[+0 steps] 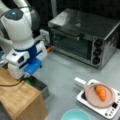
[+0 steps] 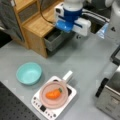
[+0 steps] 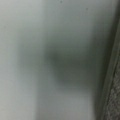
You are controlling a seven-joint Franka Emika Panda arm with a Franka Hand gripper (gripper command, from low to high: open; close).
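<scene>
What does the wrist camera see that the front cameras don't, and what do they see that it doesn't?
Wrist view only: a close grey surface with a dark speckled strip at its right. Front views only: the gripper over the open drawer, oven, carrot in a pan, bowl. Shared: nothing I can match for certain.

No text, label, brand, number or sign can be read on anything in the front views or the wrist view.

An orange carrot [image 1: 101, 92] lies in a pink pan [image 2: 53, 95]. The bowl [image 2: 28, 73] is light blue, the table [image 1: 65, 72] grey.
</scene>
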